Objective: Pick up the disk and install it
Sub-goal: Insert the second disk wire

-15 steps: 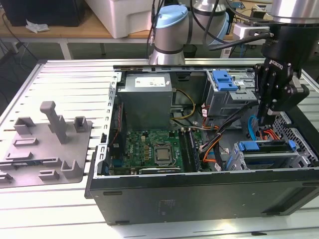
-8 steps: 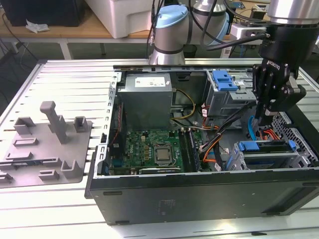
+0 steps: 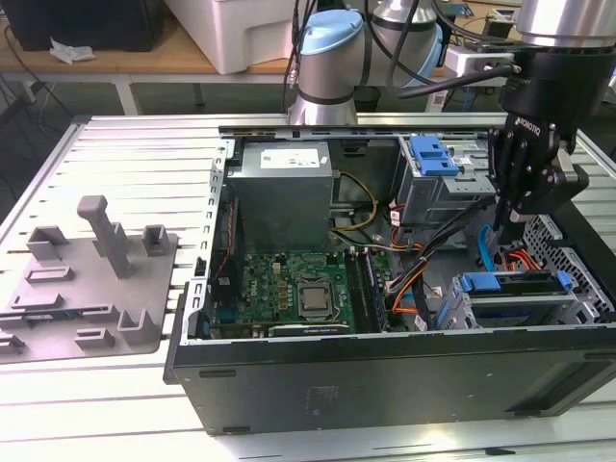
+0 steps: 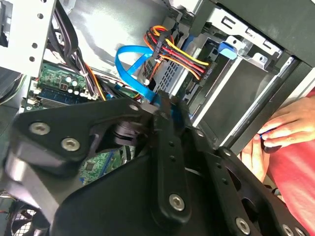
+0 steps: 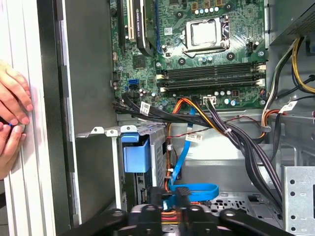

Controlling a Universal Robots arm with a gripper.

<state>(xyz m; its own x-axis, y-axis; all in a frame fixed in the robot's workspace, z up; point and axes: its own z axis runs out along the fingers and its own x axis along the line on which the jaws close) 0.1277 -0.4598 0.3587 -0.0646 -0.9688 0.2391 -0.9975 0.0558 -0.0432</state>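
The disk [image 3: 512,295] lies in the drive cage at the case's near corner on the exterior view's right, its blue carrier frame [image 3: 508,282] on top. The carrier's blue tab appears in both wrist views [image 5: 135,155] [image 4: 227,47]. Coloured power wires [image 4: 172,49] run to the disk's end. My black gripper [image 3: 500,229] hangs just above the far end of that cage, apart from the disk. Its fingertips [image 5: 183,196] stand slightly apart with nothing gripped, right beside a looping blue data cable [image 5: 197,189].
The open computer case [image 3: 385,385] holds a motherboard [image 3: 289,284], a grey power-supply box [image 3: 284,188] and a light-blue latch plate [image 3: 430,154]. A person's hands [image 5: 12,115] are beyond the case's edge near the cage. A grey fixture plate [image 3: 87,279] lies on the exterior view's left.
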